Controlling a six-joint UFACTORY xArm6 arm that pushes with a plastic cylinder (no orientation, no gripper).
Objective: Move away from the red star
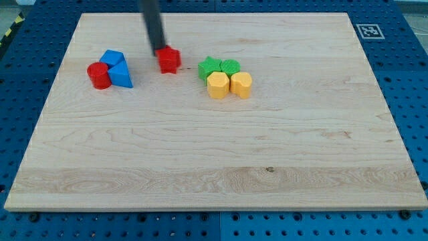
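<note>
Red star with my tip at its upper-left edge.
No fingers show; both sit upper left of centre on the bench, green blocks right.

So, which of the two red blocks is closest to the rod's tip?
The red star, alone near the board's top centre: my tip sits right at its upper-left edge. The red cylinder lies farther to the view's left, beside the blue blocks.

Two red blocks, a star and a cylinder, two blue blocks, two green blocks, two yellow blocks, my one rod
</note>
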